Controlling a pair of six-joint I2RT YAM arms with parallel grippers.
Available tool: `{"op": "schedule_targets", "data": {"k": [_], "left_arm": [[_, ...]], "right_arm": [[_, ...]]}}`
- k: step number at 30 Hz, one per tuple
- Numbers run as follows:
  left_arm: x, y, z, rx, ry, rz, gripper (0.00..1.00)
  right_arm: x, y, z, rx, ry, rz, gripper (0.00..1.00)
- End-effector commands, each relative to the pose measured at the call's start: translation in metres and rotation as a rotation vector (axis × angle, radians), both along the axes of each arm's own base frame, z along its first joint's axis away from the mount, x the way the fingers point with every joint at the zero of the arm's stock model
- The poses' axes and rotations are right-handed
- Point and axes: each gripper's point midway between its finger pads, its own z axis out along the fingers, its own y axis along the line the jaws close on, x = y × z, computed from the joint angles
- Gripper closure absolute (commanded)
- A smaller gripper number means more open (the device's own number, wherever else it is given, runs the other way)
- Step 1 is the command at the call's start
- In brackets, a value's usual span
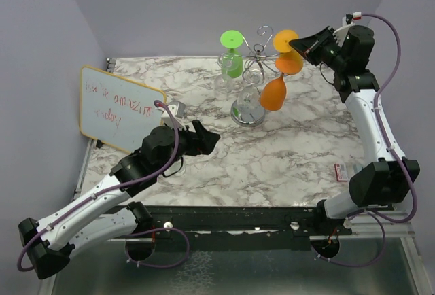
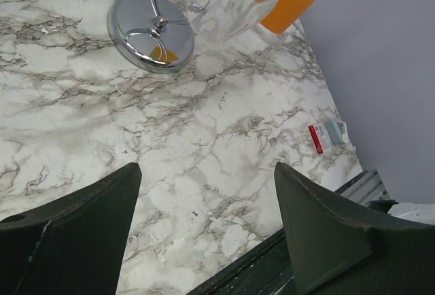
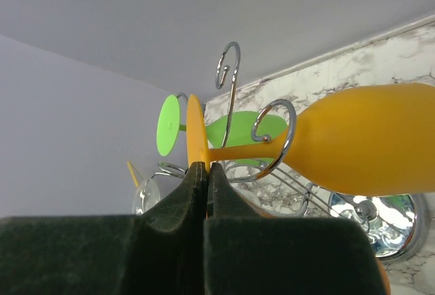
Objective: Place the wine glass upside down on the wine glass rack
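The chrome wine glass rack stands at the back middle of the marble table, its round base also in the left wrist view. My right gripper is shut on the foot of an orange wine glass, bowl down. Its stem lies inside a curled rack arm; the bowl hangs beyond the loop. A second orange glass, a green glass and a clear glass hang on the rack. My left gripper is open and empty, high over the table, well short of the rack.
A whiteboard with red writing leans at the left. A small red and white card lies near the right edge, also in the left wrist view. Grey walls enclose the table on three sides.
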Motion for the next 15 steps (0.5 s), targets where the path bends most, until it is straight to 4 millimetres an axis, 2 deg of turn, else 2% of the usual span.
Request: {"op": "schedule_targets", "data": {"k": [1,7,15], "left_arm": [[-0.001,0.007,-0.006,0.020,0.008,0.025,0.19],[0.000,0.006,-0.008,0.024,0.011,0.025,0.19],[0.001,0.005,-0.010,0.026,0.011,0.024,0.19]], "right_arm": [[0.001,-0.023,0.016,-0.024,-0.056,-0.144,0.99],[0.011,-0.031,0.018,-0.033,-0.068,-0.197,1.00],[0.030,-0.019,0.004,-0.053,-0.045,-0.120,0.98]]}}
